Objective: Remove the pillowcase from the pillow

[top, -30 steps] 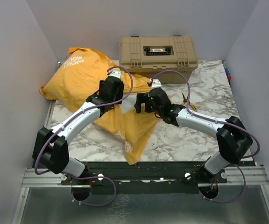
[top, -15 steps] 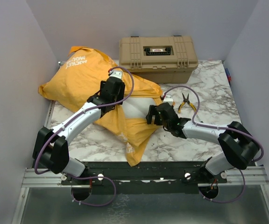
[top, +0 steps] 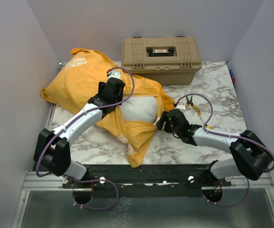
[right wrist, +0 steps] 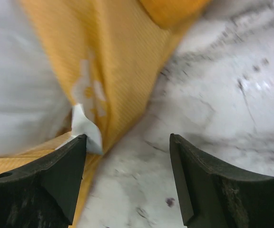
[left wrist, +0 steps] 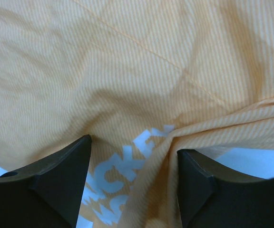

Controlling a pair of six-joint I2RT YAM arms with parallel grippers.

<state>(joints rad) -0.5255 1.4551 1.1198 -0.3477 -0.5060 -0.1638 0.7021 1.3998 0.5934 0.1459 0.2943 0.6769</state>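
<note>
The left pincer (left wrist: 133, 145) stood wide open. Its two dark fingers were apart on the pillowcase (left wrist: 141, 71), with a raised fold and white lettering between them, and nothing was clamped. The right pincer (right wrist: 127, 137) was open too, over the bare marble table (right wrist: 222, 85). One of its fingers was at the cloth's hem beside a small white tag (right wrist: 85, 126).

The overhead view showed the pillow (top: 139, 108), its white end bulging out of the cover's mouth between the two pincers. The rest of the cover was heaped toward the far left. A tan toolbox (top: 161, 59) stood at the back, with pliers (top: 191, 102) near the right wrist.

The left arm reached forward and inward, its wrist bent down over the cloth. The right arm lay low, stretched leftward across the table.
</note>
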